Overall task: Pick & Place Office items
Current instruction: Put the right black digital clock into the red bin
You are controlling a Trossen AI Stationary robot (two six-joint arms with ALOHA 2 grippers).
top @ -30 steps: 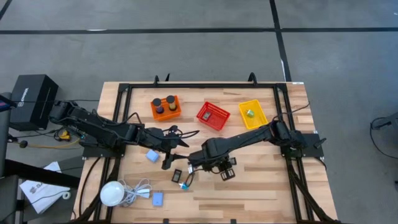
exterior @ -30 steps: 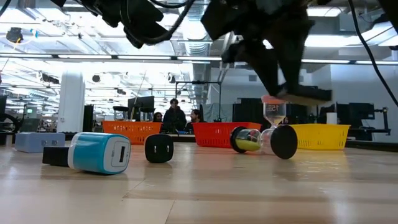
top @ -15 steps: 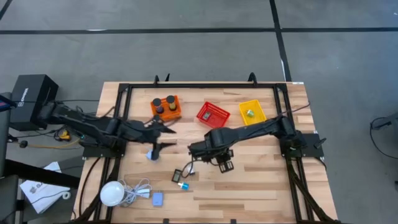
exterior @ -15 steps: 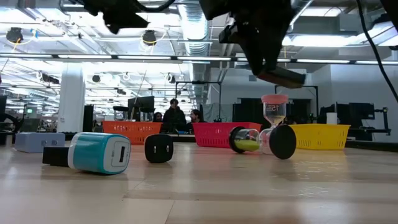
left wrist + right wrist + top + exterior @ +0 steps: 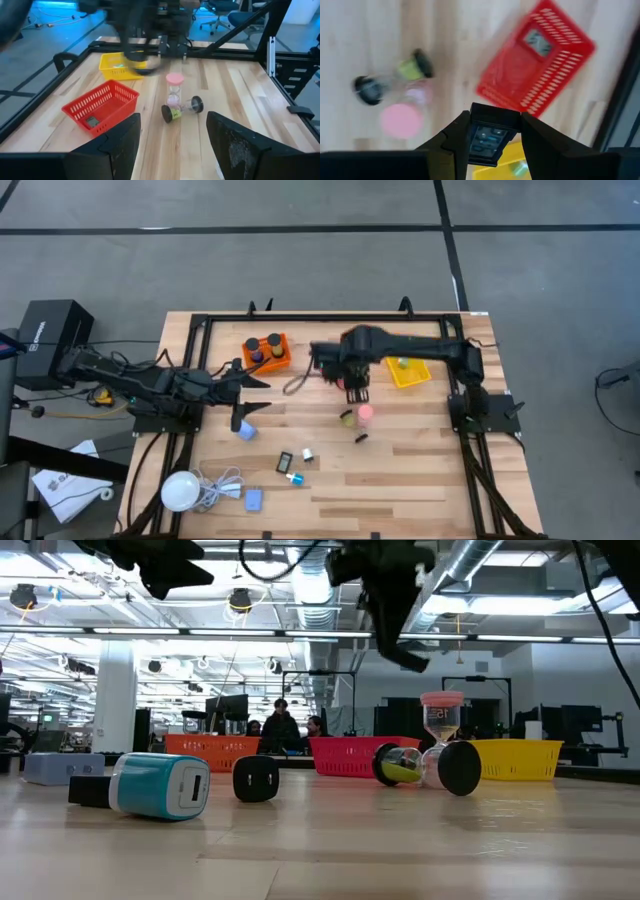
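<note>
My right gripper (image 5: 350, 383) is up in the air near the red basket (image 5: 540, 65), shut on a flat black rectangle with a small screen (image 5: 492, 134). The basket holds another flat black piece (image 5: 538, 42). Below on the table, a pink-capped hourglass (image 5: 365, 413) stands upright. A green-filled one with black ends (image 5: 347, 418) lies on its side beside it. My left gripper (image 5: 172, 135) is open over the table's left part (image 5: 243, 388), touching nothing. A light-blue adapter (image 5: 246, 430) and small black and blue pieces (image 5: 290, 468) lie near the middle. My right gripper pinches the flat black rectangle between its two fingers, which sit on its two opposite side edges (image 5: 474, 135). The fingers come from above, pointing down. The rectangle is lifted clear of the table.
An orange basket with two dark cylinders (image 5: 266, 352) stands at the far left and a yellow basket (image 5: 410, 370) at the far right. A white bulb with its cable (image 5: 182, 490) and a light-blue square (image 5: 253, 500) lie near the front-left corner. People sit beyond the table (image 5: 282, 725).
My right gripper has risen and swung from the table's middle toward the far edge, to the red basket, carrying the black rectangle; this uncovered the two hourglasses. My left gripper has drawn back toward the left edge and risen.
</note>
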